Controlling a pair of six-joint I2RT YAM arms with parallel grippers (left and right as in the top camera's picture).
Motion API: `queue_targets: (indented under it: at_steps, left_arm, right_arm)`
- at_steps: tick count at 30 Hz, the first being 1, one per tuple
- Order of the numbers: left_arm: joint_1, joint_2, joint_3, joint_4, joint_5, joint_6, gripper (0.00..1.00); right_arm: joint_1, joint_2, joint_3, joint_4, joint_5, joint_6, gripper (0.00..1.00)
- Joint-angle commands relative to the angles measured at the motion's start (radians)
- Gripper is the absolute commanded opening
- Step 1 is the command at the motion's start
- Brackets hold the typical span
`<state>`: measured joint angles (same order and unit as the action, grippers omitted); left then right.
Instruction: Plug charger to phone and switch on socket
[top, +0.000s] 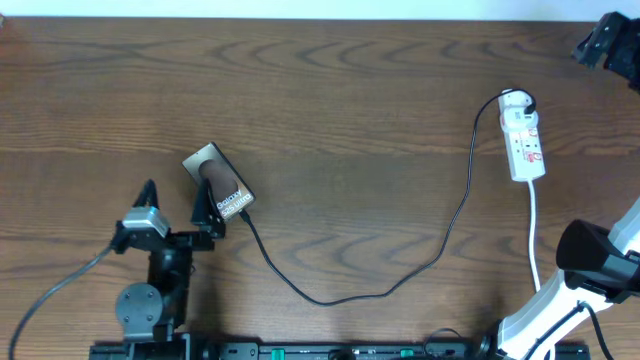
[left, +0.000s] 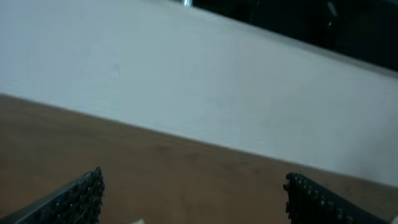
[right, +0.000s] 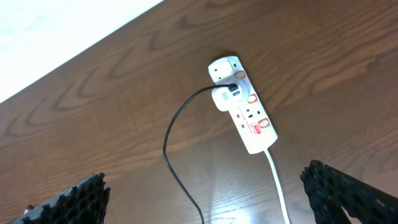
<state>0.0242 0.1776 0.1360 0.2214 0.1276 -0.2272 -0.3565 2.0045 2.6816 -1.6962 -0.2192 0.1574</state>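
Observation:
The phone (top: 218, 186) lies flat and slanted on the table, left of centre, lettering up. The charger (top: 330, 297), a thin black cable, meets the phone's lower right end, loops across the table and rises to the white adapter in the socket (top: 523, 137). The socket (right: 244, 106) and charger (right: 177, 127) also show in the right wrist view. My left gripper (top: 178, 200) is open just left of the phone, one finger beside it. The left wrist view shows the left gripper (left: 194, 186) over bare wood. My right gripper (right: 205, 180) hangs open, above and short of the socket.
The socket's white cord (top: 533, 235) runs down toward my right arm (top: 590, 258) at the lower right. A white wall (left: 205, 81) borders the table's far edge. A black part (top: 605, 42) sticks in at the top right corner.

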Motion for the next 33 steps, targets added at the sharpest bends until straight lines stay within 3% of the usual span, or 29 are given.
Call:
queue_targets:
  at_steps: [1,4,7,11,33]
  left_arm:
    - [-0.001,-0.103,-0.106,0.013,-0.01,0.025,0.91]
    - [0.0,-0.179,-0.132,-0.083,-0.01,0.025,0.91]
    - [0.008,-0.176,-0.132,-0.123,-0.009,0.024,0.91]
    - [0.008,-0.176,-0.132,-0.285,-0.005,0.024,0.91]
    - [0.008,-0.174,-0.131,-0.283,-0.009,0.024,0.91]
  right_arm:
    - [0.0,-0.002,0.006,-0.002,0.004,0.014,0.99]
    - [0.0,-0.002,0.006,-0.002,0.004,0.014,0.99]
    - [0.0,-0.002,0.006,-0.002,0.004,0.014,0.99]
    - [0.0,-0.002,0.006,-0.002,0.004,0.014,0.99]
    - [0.0,-0.002,0.006,-0.002,0.004,0.014,0.99]
